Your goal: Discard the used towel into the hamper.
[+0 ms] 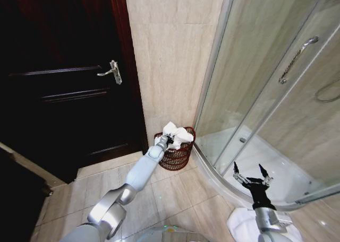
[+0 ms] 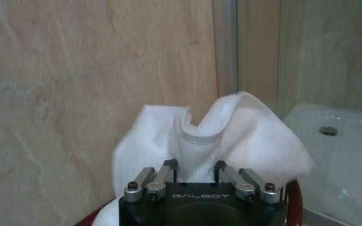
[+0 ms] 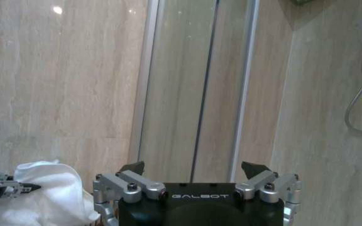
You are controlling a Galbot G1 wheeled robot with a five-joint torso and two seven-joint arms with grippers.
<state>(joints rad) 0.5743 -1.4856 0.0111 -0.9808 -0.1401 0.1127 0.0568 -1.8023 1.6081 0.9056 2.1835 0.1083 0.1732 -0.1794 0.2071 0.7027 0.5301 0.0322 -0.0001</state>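
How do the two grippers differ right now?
The left gripper is stretched out to the hamper by the wall; the right gripper hangs close to the robot, by the shower's curved rim. The left gripper's fingers are opening on the towel, which bulges above the hamper; the right gripper's are spread wide and hold nothing. Both are black with silver finger links.

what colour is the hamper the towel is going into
Dark reddish-brown openwork hamper, holding the white towel; clearest in the head view.
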